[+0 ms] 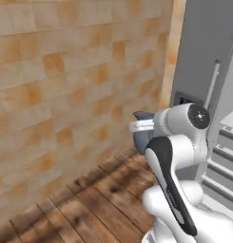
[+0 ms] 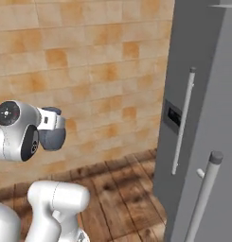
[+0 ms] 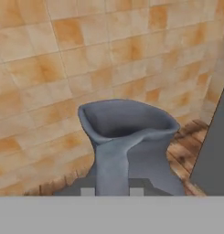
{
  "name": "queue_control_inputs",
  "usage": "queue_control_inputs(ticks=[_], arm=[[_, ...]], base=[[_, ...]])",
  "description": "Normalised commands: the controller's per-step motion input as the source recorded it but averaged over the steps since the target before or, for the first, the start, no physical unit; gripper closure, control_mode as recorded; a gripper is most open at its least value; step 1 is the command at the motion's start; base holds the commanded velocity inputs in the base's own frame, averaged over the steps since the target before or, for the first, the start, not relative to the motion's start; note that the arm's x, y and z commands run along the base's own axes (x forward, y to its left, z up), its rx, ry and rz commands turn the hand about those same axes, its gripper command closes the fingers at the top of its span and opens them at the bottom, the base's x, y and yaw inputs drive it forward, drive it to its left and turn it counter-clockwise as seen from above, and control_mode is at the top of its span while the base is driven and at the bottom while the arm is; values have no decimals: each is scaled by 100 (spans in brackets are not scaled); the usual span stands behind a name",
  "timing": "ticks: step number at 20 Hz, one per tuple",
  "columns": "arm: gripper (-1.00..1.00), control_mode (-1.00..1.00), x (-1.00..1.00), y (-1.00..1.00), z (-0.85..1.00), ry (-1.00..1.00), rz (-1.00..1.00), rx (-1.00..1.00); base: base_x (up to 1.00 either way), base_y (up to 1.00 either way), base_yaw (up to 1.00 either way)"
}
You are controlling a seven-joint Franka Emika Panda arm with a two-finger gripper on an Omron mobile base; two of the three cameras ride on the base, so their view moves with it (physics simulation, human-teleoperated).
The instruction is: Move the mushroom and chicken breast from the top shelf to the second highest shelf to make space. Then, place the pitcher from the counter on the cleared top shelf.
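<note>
One pitcher [image 3: 127, 141] is in sight, a dark grey-blue jug with one flared lip and one loop handle. One grey fridge [image 2: 202, 94] stands by the tiled wall, and the right base view shows two long bar handles [image 2: 183, 120] on it and one small dark panel [image 2: 173, 116]. There is one robot arm [image 1: 177, 161] over the one wooden floor [image 1: 99, 199].

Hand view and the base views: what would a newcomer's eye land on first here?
The dark grey-blue pitcher, held up close at the gripper, flared lip toward the tan brick wall. In the right base view, the tall grey fridge door with its long bar handle stands on the right, above a wooden floor.
</note>
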Motion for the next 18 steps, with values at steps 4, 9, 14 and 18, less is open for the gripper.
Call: queue_control_inputs(ticks=[4, 9, 14, 18], arm=[[100, 100, 0, 0, 0, 0, 0, 0], [100, 100, 0, 0, 0, 0, 0, 0], [100, 100, 0, 0, 0, 0, 0, 0], [100, 100, 0, 0, 0, 0, 0, 0]], base=[[28, 7, -58], [27, 6, -55], [31, 18, -51], [29, 37, -48]])
